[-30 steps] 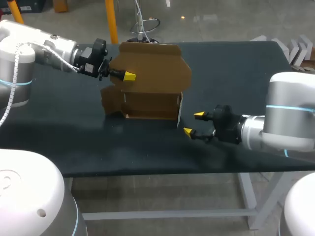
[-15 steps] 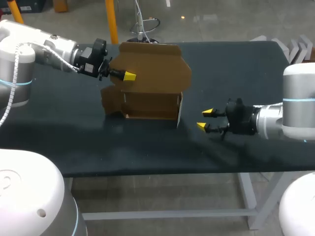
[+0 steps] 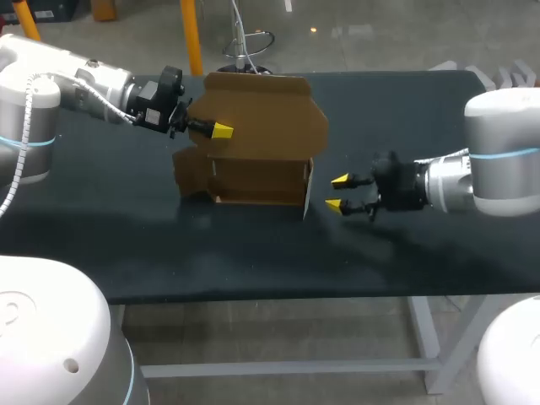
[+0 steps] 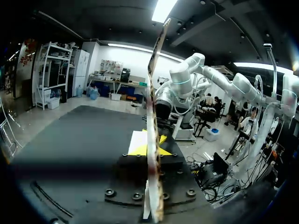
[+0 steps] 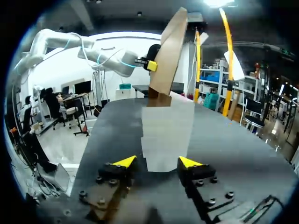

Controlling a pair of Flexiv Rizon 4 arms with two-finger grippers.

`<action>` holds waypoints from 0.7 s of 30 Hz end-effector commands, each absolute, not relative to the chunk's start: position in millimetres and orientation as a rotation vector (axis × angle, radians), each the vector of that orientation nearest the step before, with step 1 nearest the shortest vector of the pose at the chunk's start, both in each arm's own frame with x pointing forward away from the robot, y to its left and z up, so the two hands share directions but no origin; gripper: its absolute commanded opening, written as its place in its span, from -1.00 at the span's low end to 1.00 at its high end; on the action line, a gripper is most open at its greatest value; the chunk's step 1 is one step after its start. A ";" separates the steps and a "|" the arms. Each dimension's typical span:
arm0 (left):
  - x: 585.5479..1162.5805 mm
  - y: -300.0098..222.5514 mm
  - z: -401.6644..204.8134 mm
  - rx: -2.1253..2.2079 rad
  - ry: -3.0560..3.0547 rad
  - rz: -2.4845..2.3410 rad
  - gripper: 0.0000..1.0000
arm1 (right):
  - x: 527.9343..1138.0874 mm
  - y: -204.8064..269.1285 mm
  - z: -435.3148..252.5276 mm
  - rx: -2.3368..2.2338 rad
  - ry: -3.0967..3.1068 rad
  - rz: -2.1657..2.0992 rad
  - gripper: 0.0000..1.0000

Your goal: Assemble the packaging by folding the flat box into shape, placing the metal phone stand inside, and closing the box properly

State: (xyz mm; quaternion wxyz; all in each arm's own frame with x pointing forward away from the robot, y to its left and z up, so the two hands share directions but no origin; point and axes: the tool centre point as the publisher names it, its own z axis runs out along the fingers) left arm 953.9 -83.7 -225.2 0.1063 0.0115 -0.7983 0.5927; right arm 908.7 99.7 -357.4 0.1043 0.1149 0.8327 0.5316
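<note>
A brown cardboard box (image 3: 261, 126), partly folded, stands at the table's middle with its tall back panel up and side flaps out. My left gripper (image 3: 221, 129) is shut on that panel's upper left part. In the left wrist view the panel's edge (image 4: 155, 93) runs up from between the left gripper (image 4: 150, 150) fingers. My right gripper (image 3: 338, 192) hangs open just right of the box's right side flap (image 3: 308, 190). In the right wrist view the flap's white face (image 5: 166, 126) lies straight ahead of the right gripper (image 5: 157, 162), apart from its fingertips. No phone stand shows.
The dark table top (image 3: 405, 110) stretches bare to the right of the box and along its front edge (image 3: 253, 291). The left side flap (image 3: 190, 173) juts out toward my left arm.
My right gripper has swung from nearer the front edge up to beside the box's right flap, and its fingers have narrowed. The left arm and the box have kept still.
</note>
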 end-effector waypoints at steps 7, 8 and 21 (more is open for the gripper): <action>953.6 -83.8 -227.0 0.033 -2.352 1.742 -1.00 | 927.0 118.2 -368.1 0.306 2.480 1.582 0.16; 953.6 -83.8 -227.0 0.033 -2.352 1.742 -1.00 | 928.5 119.8 -368.7 0.306 2.480 1.585 0.13; 953.6 -83.8 -227.0 0.033 -2.352 1.742 -1.00 | 937.1 140.4 -374.0 0.324 2.463 1.608 -0.02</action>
